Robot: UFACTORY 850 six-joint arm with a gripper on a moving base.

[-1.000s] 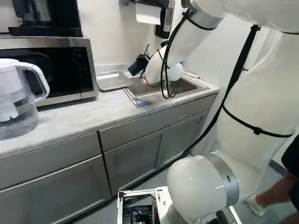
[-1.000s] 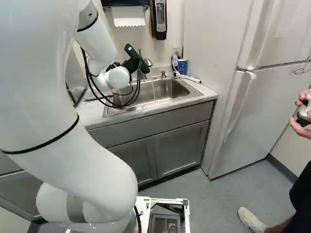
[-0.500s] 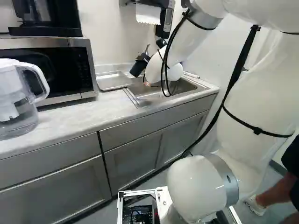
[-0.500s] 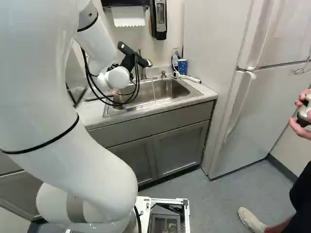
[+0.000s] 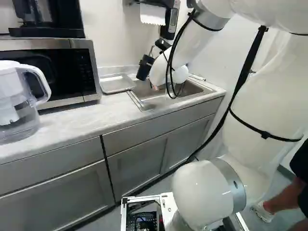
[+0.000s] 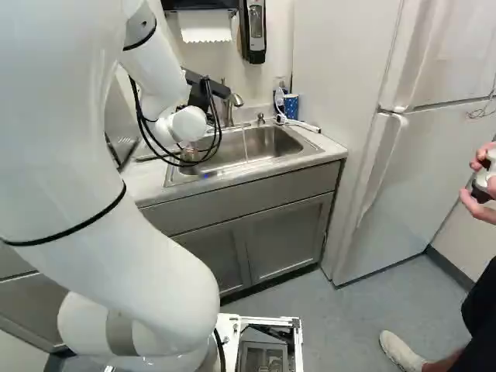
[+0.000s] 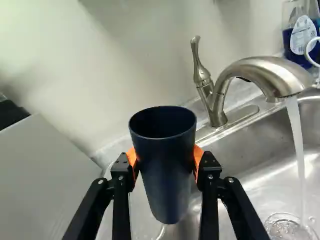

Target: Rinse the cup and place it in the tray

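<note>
Cup (image 7: 165, 175) swung more upright with arm (image 6: 132, 271) | jaws (image 5: 147, 63) gripping it | bottle label (image 7: 303, 35) unreadable

A water pitcher (image 5: 13, 103) stands on the counter (image 5: 72, 120), near the microwave (image 5: 60, 72). On this microwave there is a black machine (image 5: 48, 32). A paper towel (image 6: 205, 26) hangs at the wall (image 6: 221, 70).

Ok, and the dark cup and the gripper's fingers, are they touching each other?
Touching: the wrist view shows both orange pads pressed against opposite sides of the cup.
</note>
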